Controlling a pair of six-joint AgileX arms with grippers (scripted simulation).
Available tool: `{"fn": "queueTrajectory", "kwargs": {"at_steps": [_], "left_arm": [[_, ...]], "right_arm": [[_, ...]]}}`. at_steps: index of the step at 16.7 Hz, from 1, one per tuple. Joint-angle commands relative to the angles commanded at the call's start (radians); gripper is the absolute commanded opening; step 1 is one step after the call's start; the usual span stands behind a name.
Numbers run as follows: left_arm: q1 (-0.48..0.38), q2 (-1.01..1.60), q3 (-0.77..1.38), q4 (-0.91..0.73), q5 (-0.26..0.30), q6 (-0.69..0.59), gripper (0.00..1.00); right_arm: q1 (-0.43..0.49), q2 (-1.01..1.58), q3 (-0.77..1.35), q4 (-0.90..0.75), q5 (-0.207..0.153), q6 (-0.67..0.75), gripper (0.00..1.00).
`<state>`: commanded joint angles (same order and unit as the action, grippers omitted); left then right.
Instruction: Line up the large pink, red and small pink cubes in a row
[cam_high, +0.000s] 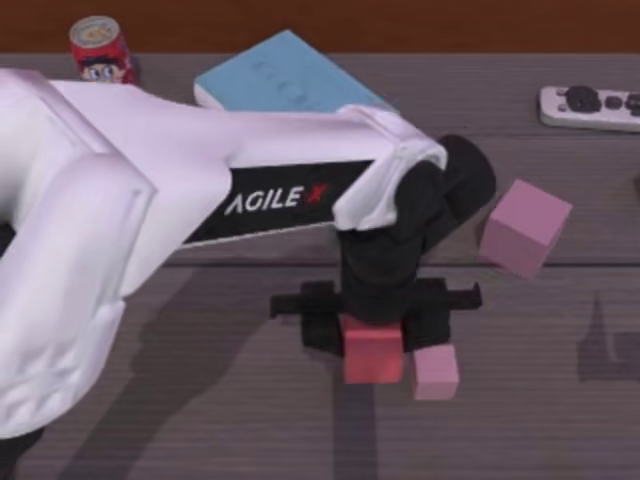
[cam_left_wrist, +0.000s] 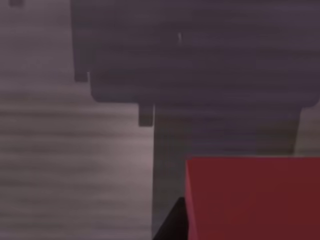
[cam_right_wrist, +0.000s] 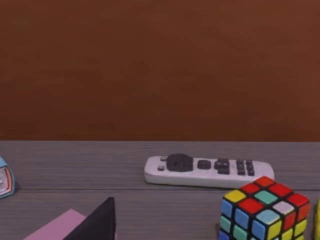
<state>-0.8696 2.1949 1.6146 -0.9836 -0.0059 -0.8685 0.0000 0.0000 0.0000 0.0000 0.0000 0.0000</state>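
Top view shows left fingers (cam_high: 372, 335) holding the red cube (cam_high: 373, 352) beside small pink cube (cam_high: 436, 372).

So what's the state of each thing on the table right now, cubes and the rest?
Red cube: held in the left gripper.
Small pink cube: resting beside the red cube.
Large pink cube: apart, turned askew.
Drink can: upright.
Blue book: flat, closed.
Remote: lying flat.
Puzzle cube: scrambled.
Right arm: parked out of the top view.

red drink can (cam_high: 101, 48), blue book (cam_high: 283, 80), white remote (cam_high: 590, 107), puzzle cube (cam_right_wrist: 264, 210)
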Motion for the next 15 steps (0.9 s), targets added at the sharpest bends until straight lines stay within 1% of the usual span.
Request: {"fn": "queueTrajectory", "kwargs": {"at_steps": [4,8,15], "left_arm": [[-0.002,0.026,-0.059,0.087,-0.001,-0.001,0.00],[-0.002,0.027,-0.061,0.091,-0.001,-0.001,0.00],[-0.002,0.027,-0.061,0.091,-0.001,-0.001,0.53]], "right_arm": [[0.000,0.000,0.000,0.000,0.000,0.000,1.00],[0.000,0.000,0.000,0.000,0.000,0.000,1.00],[0.000,0.000,0.000,0.000,0.000,0.000,1.00]]}}
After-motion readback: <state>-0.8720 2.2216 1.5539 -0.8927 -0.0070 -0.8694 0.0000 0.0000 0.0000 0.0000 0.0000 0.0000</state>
